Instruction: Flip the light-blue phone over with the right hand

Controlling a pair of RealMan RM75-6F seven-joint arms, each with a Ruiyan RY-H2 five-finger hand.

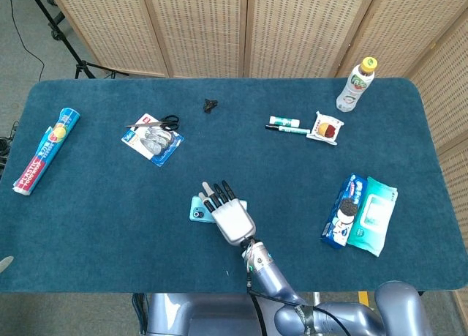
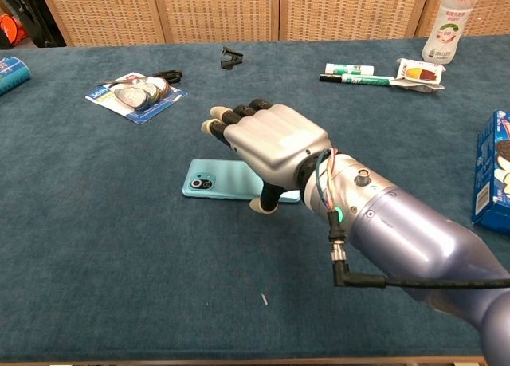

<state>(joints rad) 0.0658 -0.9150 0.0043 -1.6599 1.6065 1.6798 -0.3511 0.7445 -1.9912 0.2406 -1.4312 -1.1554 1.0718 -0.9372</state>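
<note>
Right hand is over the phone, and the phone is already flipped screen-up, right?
Not flipped. The right hand is over the phone, but the chest view shows the camera lenses facing up, so the phone lies back-up and the screen is facing the table.

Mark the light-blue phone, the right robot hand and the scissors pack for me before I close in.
light-blue phone (image 2: 209, 179): chest view, on its camera end, left of the hand.
right robot hand (image 2: 267, 139): chest view, on the back of the hand.
scissors pack (image 1: 153, 140): head view, on the middle of the card.
</note>
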